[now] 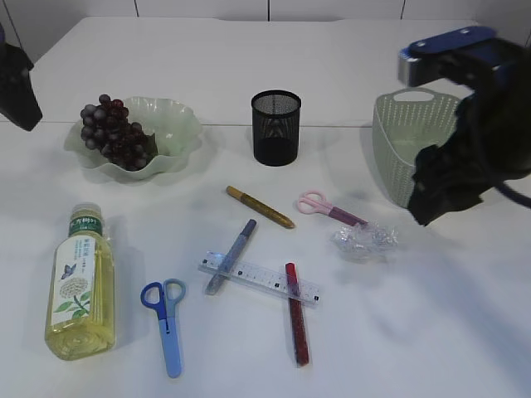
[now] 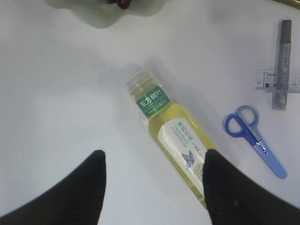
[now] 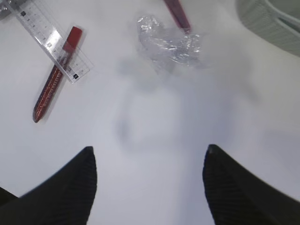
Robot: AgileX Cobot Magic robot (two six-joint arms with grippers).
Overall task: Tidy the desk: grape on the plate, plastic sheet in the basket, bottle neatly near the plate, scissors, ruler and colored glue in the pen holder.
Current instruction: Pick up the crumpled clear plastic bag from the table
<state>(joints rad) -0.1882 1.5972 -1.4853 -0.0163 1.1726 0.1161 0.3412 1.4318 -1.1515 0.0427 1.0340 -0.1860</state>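
Your right gripper (image 3: pixel 149 161) hangs wide and empty above the table (image 1: pixel 431 315), the crumpled plastic sheet (image 3: pixel 168 43) straight ahead, the basket (image 1: pixel 398 145) just beyond. Your left gripper (image 2: pixel 152 166), also spread, has the bottle (image 2: pixel 171 133) lying diagonally ahead. Only the exterior view shows the pen holder (image 1: pixel 275 128).

1. Right gripper (image 3: pixel 149 180): two dark fingers (image 3: pixel 65 192) spread wide apart above the white table (image 3: pixel 154 117), nothing between them.
2. Crumpled clear plastic sheet (image 3: pixel 168 44) at upper centre; a dark red object (image 3: pixel 177 13) touches its top edge.
3. Transparent ruler (image 3: pixel 44 37) at upper left, a red glue pen (image 3: pixel 55 79) lying across it.
4. Pale green basket (image 3: pixel 272 21) at the upper right corner.
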